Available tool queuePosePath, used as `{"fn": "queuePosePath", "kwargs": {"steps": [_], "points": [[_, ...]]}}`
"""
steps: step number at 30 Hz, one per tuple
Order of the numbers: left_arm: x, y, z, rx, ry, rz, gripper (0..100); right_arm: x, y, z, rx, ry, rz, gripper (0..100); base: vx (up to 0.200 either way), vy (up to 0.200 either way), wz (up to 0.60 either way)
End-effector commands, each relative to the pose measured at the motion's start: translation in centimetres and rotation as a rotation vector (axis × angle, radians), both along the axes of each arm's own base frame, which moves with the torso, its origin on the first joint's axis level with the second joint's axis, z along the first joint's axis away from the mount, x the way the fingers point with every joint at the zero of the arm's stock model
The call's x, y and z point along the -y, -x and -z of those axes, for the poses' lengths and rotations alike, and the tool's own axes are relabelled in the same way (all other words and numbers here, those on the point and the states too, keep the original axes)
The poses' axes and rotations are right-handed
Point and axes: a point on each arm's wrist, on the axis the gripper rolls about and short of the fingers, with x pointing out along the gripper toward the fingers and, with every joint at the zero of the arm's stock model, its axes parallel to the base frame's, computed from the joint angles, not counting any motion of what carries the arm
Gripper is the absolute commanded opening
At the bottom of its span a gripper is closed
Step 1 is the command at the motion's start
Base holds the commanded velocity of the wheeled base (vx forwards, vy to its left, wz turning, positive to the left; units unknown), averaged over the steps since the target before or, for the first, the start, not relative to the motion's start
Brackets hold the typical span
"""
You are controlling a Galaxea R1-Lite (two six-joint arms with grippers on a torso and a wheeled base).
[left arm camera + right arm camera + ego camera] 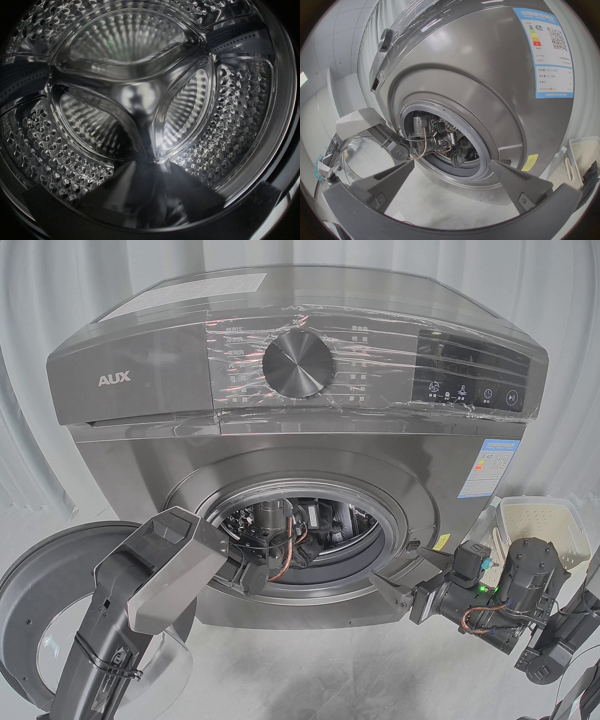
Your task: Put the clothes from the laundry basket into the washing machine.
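Left tool (304, 534) sits inside the washer's (156, 465) mouth with a dark garment (461, 153) at its tip; whether it is clamped I cannot tell. Right tool (399, 565), fingers apart, hovers before the washer's lower right, near the basket (544, 521).

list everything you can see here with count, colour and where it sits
washing machine: one, grey, centre
door: one, grey-rimmed, swung open on the machine's left
drum: one, shiny steel, inside the machine
garment: one, dark, at the drum's mouth by the left tool
laundry basket: one, cream, right of the machine
label: one, blue and white, machine's front, right side
sticker: one, yellow, below the label
left tool: one, dark, inside the door opening
right tool: one, dark, open, before the machine's lower right
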Motion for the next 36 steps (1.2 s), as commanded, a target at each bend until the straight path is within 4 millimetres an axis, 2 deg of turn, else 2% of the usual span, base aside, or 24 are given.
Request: {"fn": "queuePosePath", "kwargs": {"steps": [1,5,8,12,14,19,20,24,25,36], "points": [[0.1,0.2,0.3,0.000,0.002,0.003,100,0.0,0.0,0.0,0.000,0.000,0.002,100,0.000,0.000,0.00],[0.2,1.1,0.3,-0.024,-0.016,0.014,100,0.1,0.0,-0.1,0.002,-0.001,0.003,100,0.000,0.000,0.00],[0.3,2.6,-0.2,-0.058,-0.039,0.034,100,0.1,0.0,-0.1,0.002,-0.001,0.005,100,0.000,0.000,0.00],[-0.1,4.6,1.0,-0.140,-0.087,0.080,100,0.1,-0.1,0.0,0.002,0.001,0.006,100,0.000,0.000,0.00],[-0.2,5.0,1.8,-0.166,-0.100,0.097,100,0.1,-0.1,0.0,0.002,0.001,0.006,100,0.000,0.000,0.00],[-0.2,5.0,3.1,-0.190,-0.114,0.097,100,0.1,-0.1,-0.1,0.003,-0.003,0.003,100,0.000,0.000,0.00],[-0.2,4.7,4.5,-0.202,-0.122,0.095,100,0.1,-0.1,-0.1,0.002,-0.002,0.005,100,0.000,0.000,0.00],[-0.1,4.4,5.3,-0.210,-0.127,0.092,100,0.2,-0.2,-0.1,0.004,-0.001,0.007,100,0.000,0.000,0.00],[-0.2,4.3,5.4,-0.211,-0.127,0.091,0,0.1,-0.2,-0.1,0.005,-0.002,0.007,100,0.000,0.000,0.00],[0.4,3.2,5.9,-0.183,-0.117,0.084,0,0.0,-0.2,-0.3,0.010,-0.008,0.005,100,0.000,0.000,0.00]]}}
